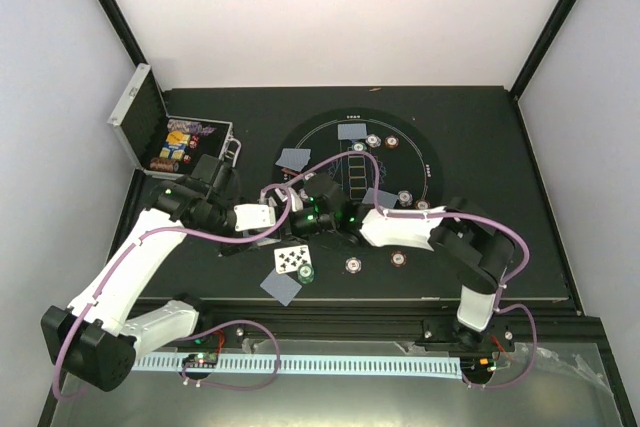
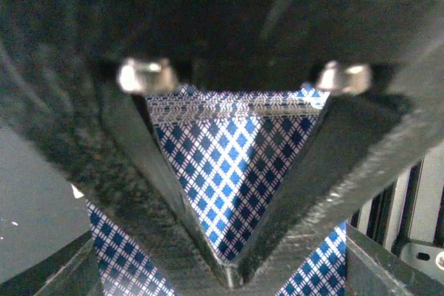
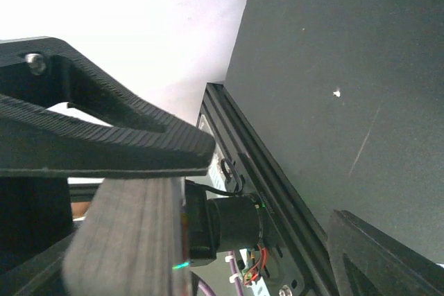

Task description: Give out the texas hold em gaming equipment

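Observation:
My left gripper (image 2: 236,275) is shut on playing cards (image 2: 222,164) with blue-checked backs, a finger of my right gripper making a V over them. In the top view it (image 1: 283,209) points right, tip to tip with my right gripper (image 1: 308,209) at the mat's left edge. The right gripper (image 3: 274,185) stands open; a blurred grey striped slab (image 3: 125,240), perhaps the cards' edge, lies under the left gripper's finger. Face-down cards (image 1: 352,131) (image 1: 295,158) (image 1: 380,197) (image 1: 281,286), one face-up card (image 1: 292,258), a green chip (image 1: 305,271) and other chips (image 1: 373,142) (image 1: 403,197) (image 1: 352,265) (image 1: 400,259) lie around.
The round black mat (image 1: 355,172) with printed lines covers the table's middle. An open silver case (image 1: 150,127) holding chips stands at the far left. The table's near rail (image 3: 277,192) and cables run along the front edge.

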